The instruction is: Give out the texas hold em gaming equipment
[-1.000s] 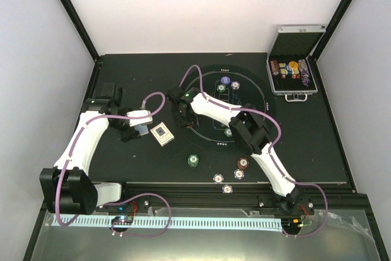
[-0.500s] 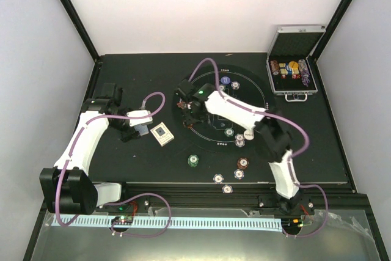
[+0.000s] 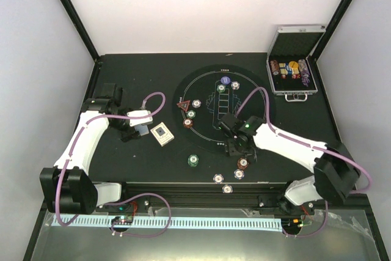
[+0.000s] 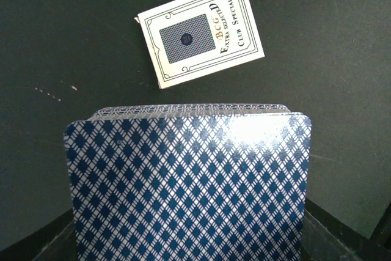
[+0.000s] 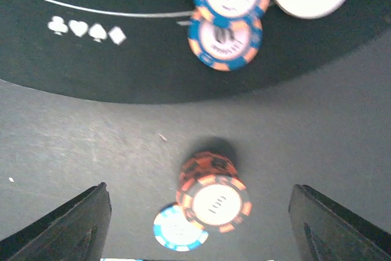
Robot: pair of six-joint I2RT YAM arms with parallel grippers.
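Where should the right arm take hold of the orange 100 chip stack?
Across its rim, from straight above: the orange chip stack lies flat, so only its round edge gives opposed sides. Mind the pale blue chip close at its lower left.

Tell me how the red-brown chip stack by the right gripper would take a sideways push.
The red-brown chip stack looks several loose chips tall and slightly offset, so a push would probably shear or topple it. The chips look rigid and smooth, so they would likely slide on the table.
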